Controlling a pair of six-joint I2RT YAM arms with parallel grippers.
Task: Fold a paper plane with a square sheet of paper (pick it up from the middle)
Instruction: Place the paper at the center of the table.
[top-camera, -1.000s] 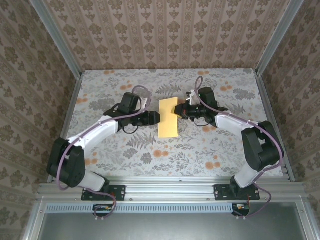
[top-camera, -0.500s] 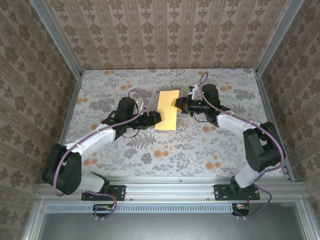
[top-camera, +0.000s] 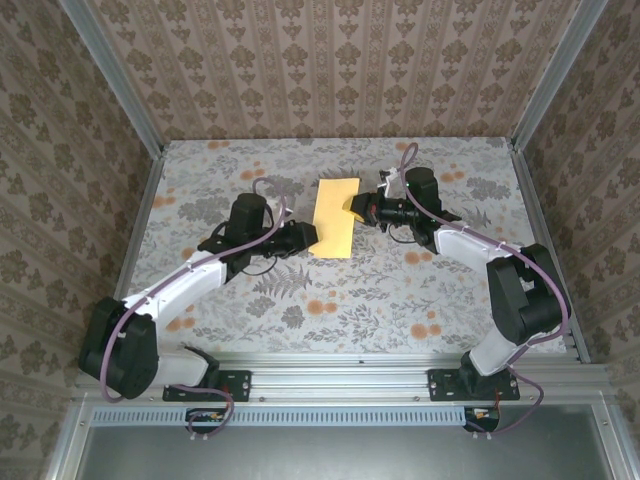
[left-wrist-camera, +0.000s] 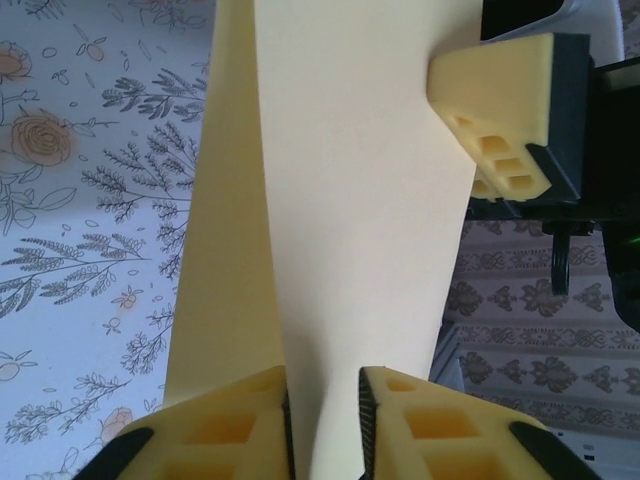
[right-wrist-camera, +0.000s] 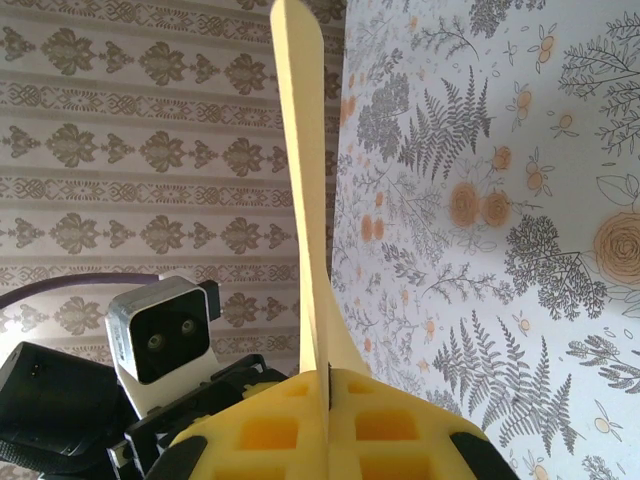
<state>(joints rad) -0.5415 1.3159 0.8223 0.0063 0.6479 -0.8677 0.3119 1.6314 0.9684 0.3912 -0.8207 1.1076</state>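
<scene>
The left end effector has its jaws narrow with the square sheet of paper between the pads, though I cannot tell whether it truly pinches. The sheet, seemingly doubled into a strip, spans from just right of it to the right end effector, which is clamped on the opposite edge. Judging by this, only the first fold is done, with nose and wing folds left.
</scene>
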